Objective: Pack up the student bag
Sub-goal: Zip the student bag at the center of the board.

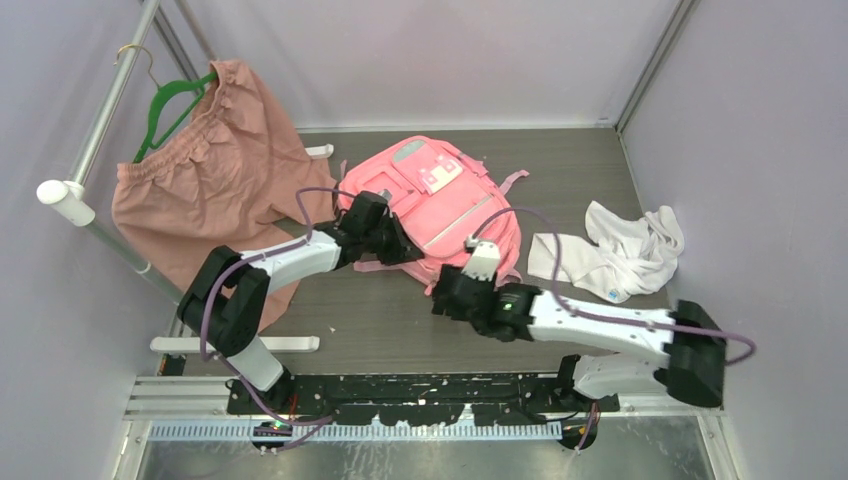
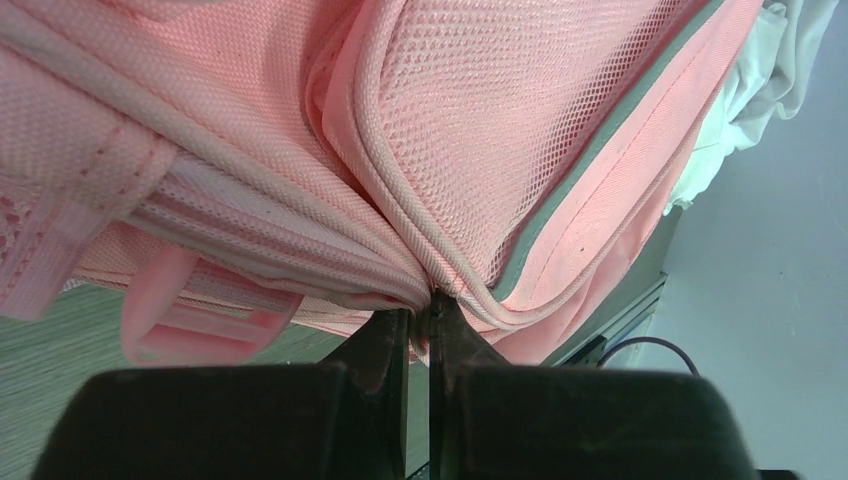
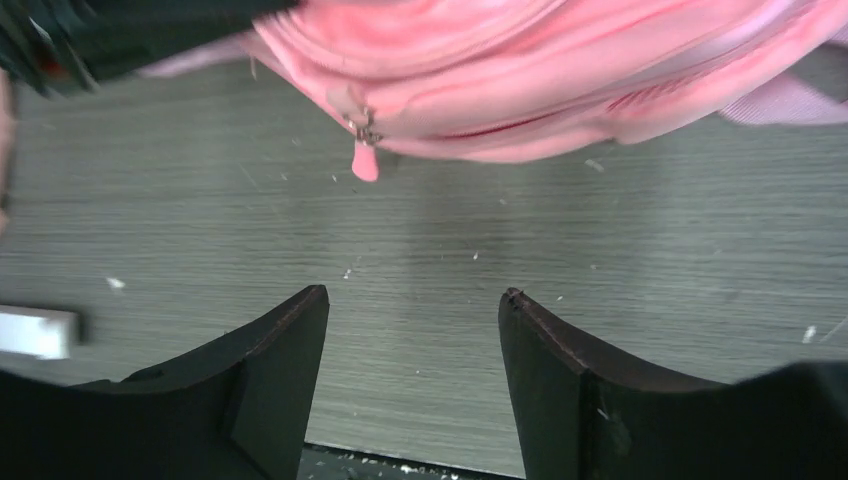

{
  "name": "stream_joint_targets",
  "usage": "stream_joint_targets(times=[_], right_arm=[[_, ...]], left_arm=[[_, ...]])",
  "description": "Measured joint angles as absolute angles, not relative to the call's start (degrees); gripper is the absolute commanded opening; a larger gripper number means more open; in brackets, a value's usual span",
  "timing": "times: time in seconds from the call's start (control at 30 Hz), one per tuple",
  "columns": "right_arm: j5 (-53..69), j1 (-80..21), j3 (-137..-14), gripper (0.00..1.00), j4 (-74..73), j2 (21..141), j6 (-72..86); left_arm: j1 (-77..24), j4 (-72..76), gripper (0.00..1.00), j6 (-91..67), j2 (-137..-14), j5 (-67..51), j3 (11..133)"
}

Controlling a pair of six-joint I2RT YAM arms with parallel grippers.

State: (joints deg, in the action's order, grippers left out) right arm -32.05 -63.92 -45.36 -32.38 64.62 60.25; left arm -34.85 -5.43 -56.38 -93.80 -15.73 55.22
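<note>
The student bag, bright pink with a pale patch, lies in the middle of the dark table. My left gripper is at the bag's near left edge, shut on a pinch of its piped pink fabric. The mesh side of the student bag fills the left wrist view. My right gripper hovers just in front of the bag's near edge, open, with only bare table between its fingers. A pink zipper pull hangs from the student bag ahead of the right gripper, apart from it.
A dusty-pink garment hangs on a green hanger from a metal rack at the left. A crumpled white cloth lies to the right of the bag. Grey walls close in the table on three sides.
</note>
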Motion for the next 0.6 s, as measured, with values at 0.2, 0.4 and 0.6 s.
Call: stream_joint_targets(times=[0.2,0.4,0.6], right_arm=[[-36.8,-68.5,-49.4,0.63,-29.8,81.7,66.4],[-40.1,-68.3,-54.7,0.54,-27.0,91.3,69.4],[-42.4,-68.0,-56.7,0.49,-26.1,97.2,72.7]], left_arm=[[-34.8,-5.4,0.00,-56.4,-93.4,-16.2,55.2],[-34.7,-5.5,0.00,-56.4,-92.5,-16.8,55.2],[-34.7,-5.4,0.00,-56.4,-92.4,-17.1,55.1]])
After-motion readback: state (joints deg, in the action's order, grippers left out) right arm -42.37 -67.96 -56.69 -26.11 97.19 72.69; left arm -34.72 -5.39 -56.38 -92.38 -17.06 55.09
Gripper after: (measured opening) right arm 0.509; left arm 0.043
